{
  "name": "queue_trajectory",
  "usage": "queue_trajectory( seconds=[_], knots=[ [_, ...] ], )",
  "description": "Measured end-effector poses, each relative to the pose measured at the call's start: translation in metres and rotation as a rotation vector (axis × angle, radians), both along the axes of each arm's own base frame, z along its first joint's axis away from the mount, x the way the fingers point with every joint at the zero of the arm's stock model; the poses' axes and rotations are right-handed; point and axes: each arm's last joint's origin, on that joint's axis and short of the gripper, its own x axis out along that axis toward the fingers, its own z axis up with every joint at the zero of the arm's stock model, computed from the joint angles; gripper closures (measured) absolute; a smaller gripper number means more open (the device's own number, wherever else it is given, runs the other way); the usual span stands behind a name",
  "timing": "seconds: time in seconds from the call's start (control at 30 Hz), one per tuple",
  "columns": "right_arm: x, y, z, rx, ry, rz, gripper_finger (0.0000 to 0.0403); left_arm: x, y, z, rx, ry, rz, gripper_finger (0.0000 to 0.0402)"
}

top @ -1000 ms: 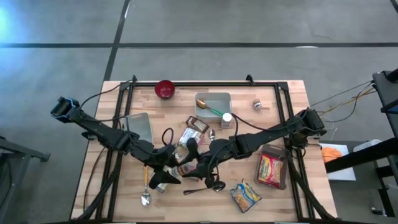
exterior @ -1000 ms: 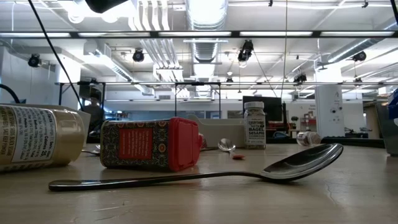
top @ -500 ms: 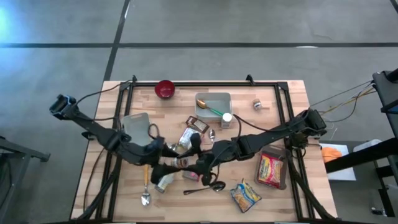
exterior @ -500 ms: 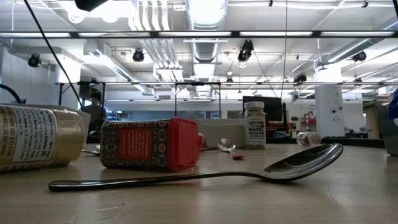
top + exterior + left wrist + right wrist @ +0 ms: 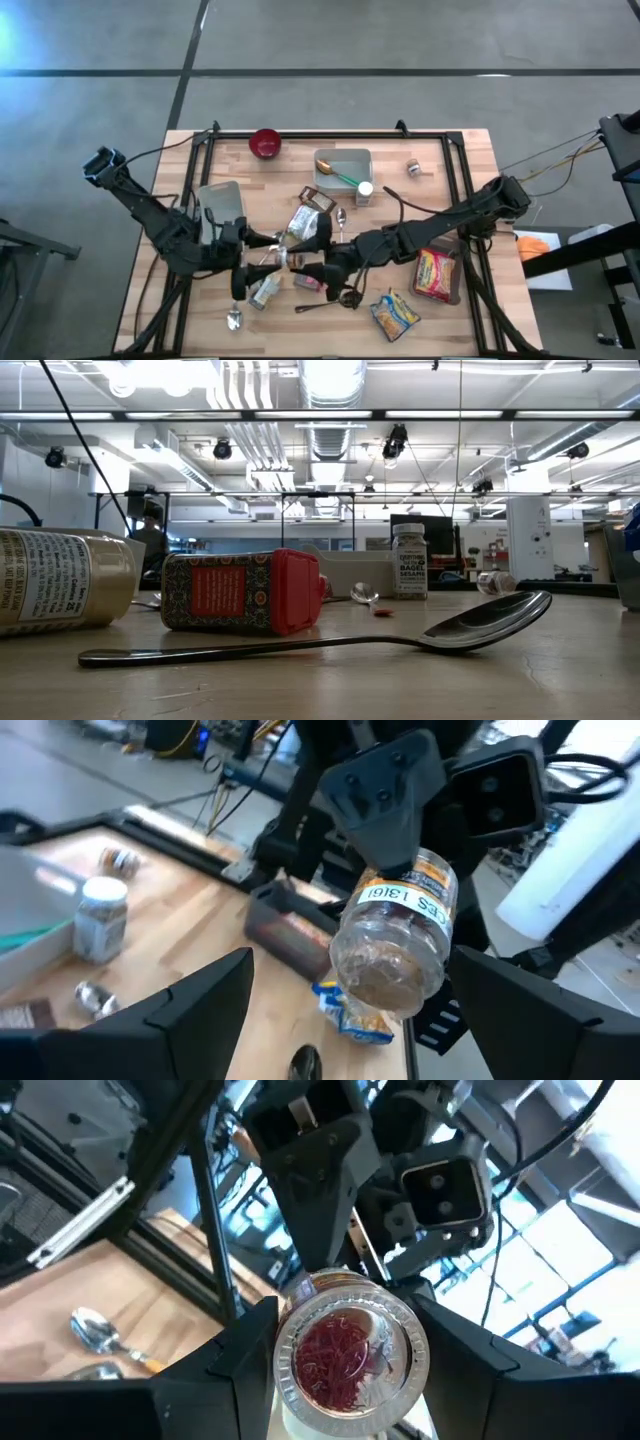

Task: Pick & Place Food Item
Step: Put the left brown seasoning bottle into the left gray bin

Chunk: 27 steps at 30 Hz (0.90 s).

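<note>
Now jar [image 5: 350,1355] sits clamped btwn right gripper [image 5: 345,1370] fingers [image 5: 245,1355], left gripper [image 5: 345,1020] clear.

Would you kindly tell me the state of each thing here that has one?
jar: held in the air, on its side.
right gripper: shut on the jar.
left gripper: open, facing the jar.
red-capped tin: lying on its side.
sesame shaker: upright.
spoon: lying bowl up.

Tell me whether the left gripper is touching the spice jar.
Apart. The left wrist view shows the left gripper open, with clear gaps beside the spice jar; the right gripper holds it.
</note>
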Motion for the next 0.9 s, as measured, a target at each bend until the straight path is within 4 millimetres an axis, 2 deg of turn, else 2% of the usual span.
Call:
queue_trajectory(
  seconds=[0.17, 0.43, 0.7, 0.9],
  knots=[
    [-0.006, 0.006, 0.009, -0.037, -0.036, 0.020, 0.0218, 0.001, -0.001, 0.003, 0.032, -0.022, -0.029, 0.0060],
    [-0.013, 0.016, 0.016, -0.069, -0.088, 0.057, 0.0218, 0.001, -0.004, 0.024, 0.086, -0.195, -0.143, 0.0060],
    [-0.019, 0.030, 0.022, -0.122, -0.155, 0.090, 0.0218, 0.003, -0.003, 0.025, 0.085, -0.208, -0.175, 0.0060],
    [-0.019, 0.030, 0.024, -0.123, -0.181, 0.089, 0.0218, 0.008, -0.003, 0.024, 0.075, -0.226, -0.205, 0.0060]
  ],
)
